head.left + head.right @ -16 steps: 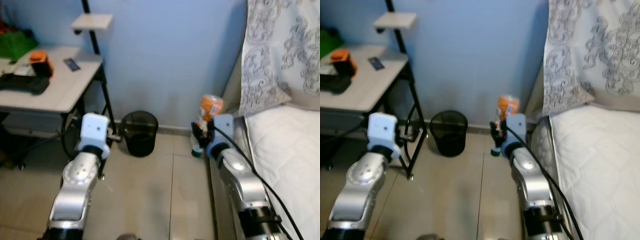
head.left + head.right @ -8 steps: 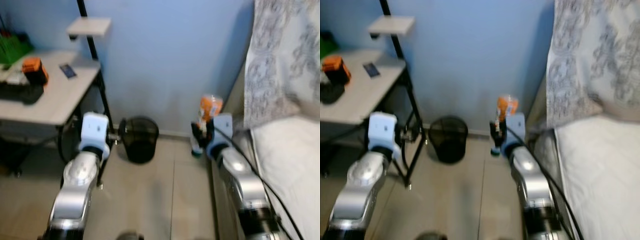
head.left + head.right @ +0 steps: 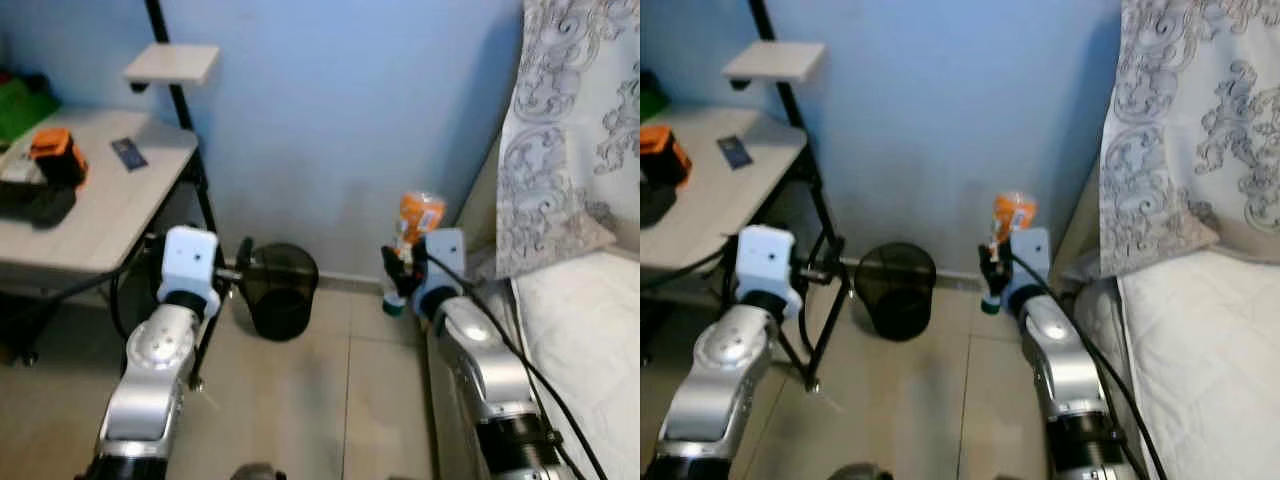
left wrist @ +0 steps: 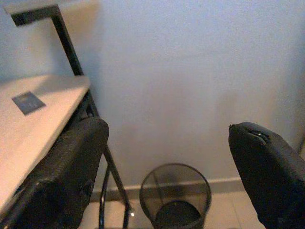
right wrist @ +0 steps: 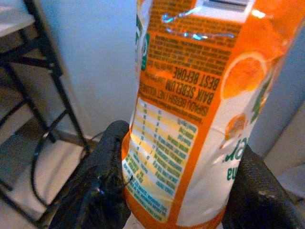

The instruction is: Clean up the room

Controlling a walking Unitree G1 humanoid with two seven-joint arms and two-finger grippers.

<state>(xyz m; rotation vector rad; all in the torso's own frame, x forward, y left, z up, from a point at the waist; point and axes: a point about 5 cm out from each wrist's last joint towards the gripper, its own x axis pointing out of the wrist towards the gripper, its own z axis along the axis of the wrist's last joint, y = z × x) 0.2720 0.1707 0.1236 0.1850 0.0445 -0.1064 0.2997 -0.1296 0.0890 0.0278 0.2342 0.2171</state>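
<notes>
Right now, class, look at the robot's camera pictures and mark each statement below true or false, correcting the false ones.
1. The right gripper holds an orange juice bottle. True.
2. The left gripper carries a phone. False: its jaws stand open with nothing between them.
3. A black mesh wastebasket stands on the floor by the blue wall. True.
4. The wastebasket sits on top of the desk. False: it is on the floor, beside the desk's black leg.
5. A bed with a white cover is on the robot's right. True.
6. The juice bottle is already inside the wastebasket. False: it is held in the air, off to the basket's side.
</notes>
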